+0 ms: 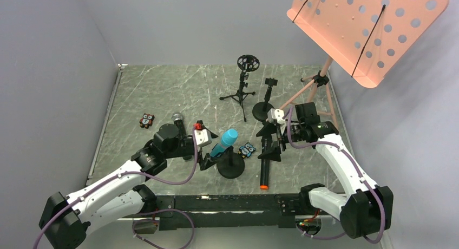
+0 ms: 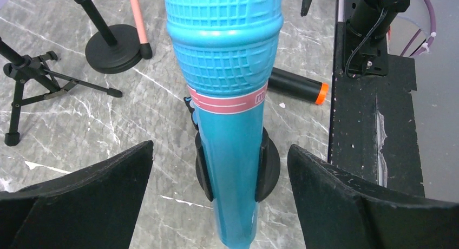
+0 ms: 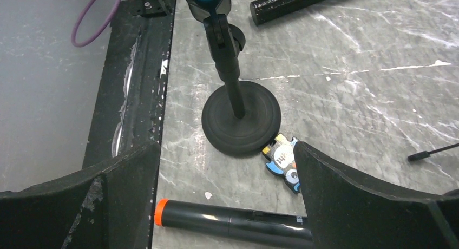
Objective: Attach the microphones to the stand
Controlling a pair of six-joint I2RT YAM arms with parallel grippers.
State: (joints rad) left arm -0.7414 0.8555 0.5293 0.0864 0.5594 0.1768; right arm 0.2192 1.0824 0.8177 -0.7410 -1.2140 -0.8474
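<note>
**Left:** the head of the black microphone with silver mesh head [image 1: 178, 119] shows on the table [image 1: 162, 92], just beyond the left arm's wrist.

**Centre:** the left gripper [image 2: 219, 151] is spread wide. Its fingers [image 2: 108, 189] stand either side of the light blue microphone [image 2: 224, 70], clear of it. That microphone sits clipped in the round-base stand [image 1: 231, 169].

**Right:** the right gripper [image 3: 224, 146], equally spread, hangs over the black microphone with orange end ring [image 3: 233, 221]. This one lies flat on the table near the stand's base, with neither finger closed on it.
</note>
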